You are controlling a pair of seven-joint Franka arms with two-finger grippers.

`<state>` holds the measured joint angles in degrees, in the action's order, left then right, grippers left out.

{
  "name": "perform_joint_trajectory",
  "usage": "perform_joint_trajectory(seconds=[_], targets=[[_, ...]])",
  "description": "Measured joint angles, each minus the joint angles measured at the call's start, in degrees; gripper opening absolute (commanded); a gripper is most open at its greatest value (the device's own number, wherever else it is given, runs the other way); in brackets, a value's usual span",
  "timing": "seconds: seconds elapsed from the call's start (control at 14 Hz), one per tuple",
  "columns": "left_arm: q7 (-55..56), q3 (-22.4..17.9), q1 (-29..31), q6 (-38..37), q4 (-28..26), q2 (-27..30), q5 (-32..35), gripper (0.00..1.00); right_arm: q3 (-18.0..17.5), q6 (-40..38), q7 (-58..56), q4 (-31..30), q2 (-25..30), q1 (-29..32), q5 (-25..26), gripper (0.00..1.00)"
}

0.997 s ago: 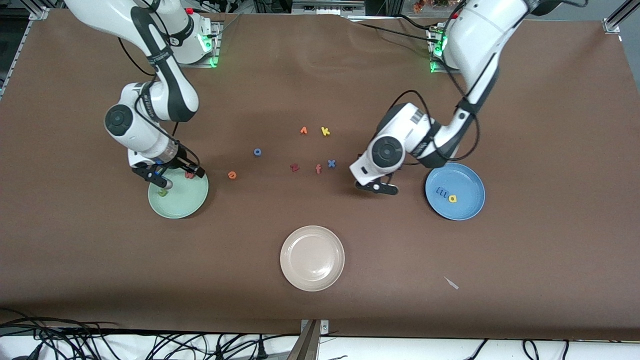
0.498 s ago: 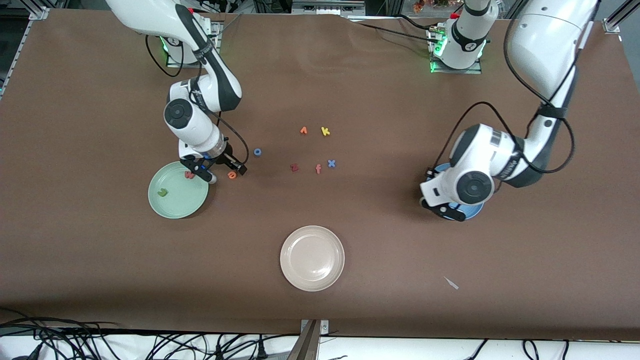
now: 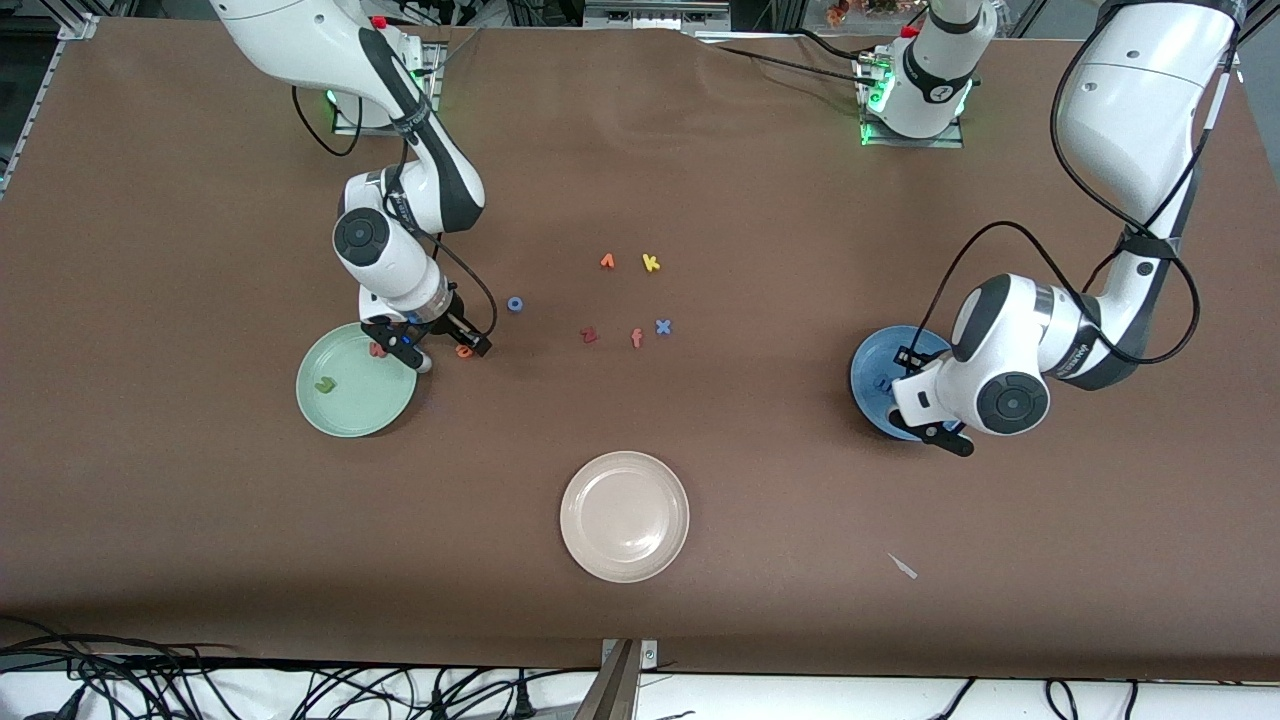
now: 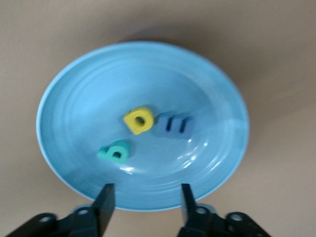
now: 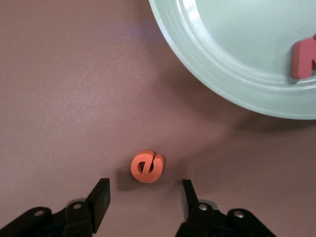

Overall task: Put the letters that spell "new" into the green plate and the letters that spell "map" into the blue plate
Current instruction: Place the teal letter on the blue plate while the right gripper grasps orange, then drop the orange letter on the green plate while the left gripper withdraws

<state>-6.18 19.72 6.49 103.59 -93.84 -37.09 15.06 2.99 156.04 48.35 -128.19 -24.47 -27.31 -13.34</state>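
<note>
- The right gripper, on the arm based at the upper left of the front view, hangs low over the bare table at the rim of the round pale mint-green shallow plate. Its fingers stand apart and empty, astride the small orange foam letter e, which lies on the cloth between them; this looks like the line-up for a pick, the e being the one letter of "new" not yet in.
- In that green plate the olive-green foam n lies near the middle and the pinkish-red foam w sits just inside the rim, close to the gripper.
- The left gripper, at the right of the front view, is over the round medium-blue shallow plate with its fingers parted and holding nothing.
- In the blue plate lie the yellow foam a, the blue foam m touching it, and the teal foam p just beside them, so "map" looks complete and this arm's share done.
- Left in the centre of the front view, well apart from both plates, are spare letters: a blue ring-shaped o, a dark red z, an orange f, a blue x, a yellow k and one more orange piece.
- A round beige plate sits empty at lower centre.
- All rests on a brown cloth-covered table; cables trail along the bottom edge.
</note>
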Motion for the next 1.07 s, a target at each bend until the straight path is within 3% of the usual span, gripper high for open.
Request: perform_joint_trajectory(seconds=[0.5, 0.78, 0.93, 1.07], targets=[[0.1, 5.5, -0.3, -3.0, 7.7, 3.8, 0.0, 1.0, 1.2, 1.2, 0.0, 0.0, -1.1, 0.1, 0.0, 0.6], [0.1, 6.6, -0.1, -12.6, 18.0, 6.4, -0.5, 1.0, 1.4, 1.2, 0.0, 0.0, -1.1, 0.1, 0.0, 0.3], [0.2, 5.1, 0.2, -14.7, 22.5, 7.6, -3.7, 1.0, 1.4, 1.3, 0.0, 0.0, -1.1, 0.1, 0.0, 0.23], [0.1, -1.9, -2.0, -15.1, 24.4, 10.5, -9.1, 1.0, 1.3, 1.5, 0.1, 0.1, -0.9, 0.1, 0.0, 0.2]])
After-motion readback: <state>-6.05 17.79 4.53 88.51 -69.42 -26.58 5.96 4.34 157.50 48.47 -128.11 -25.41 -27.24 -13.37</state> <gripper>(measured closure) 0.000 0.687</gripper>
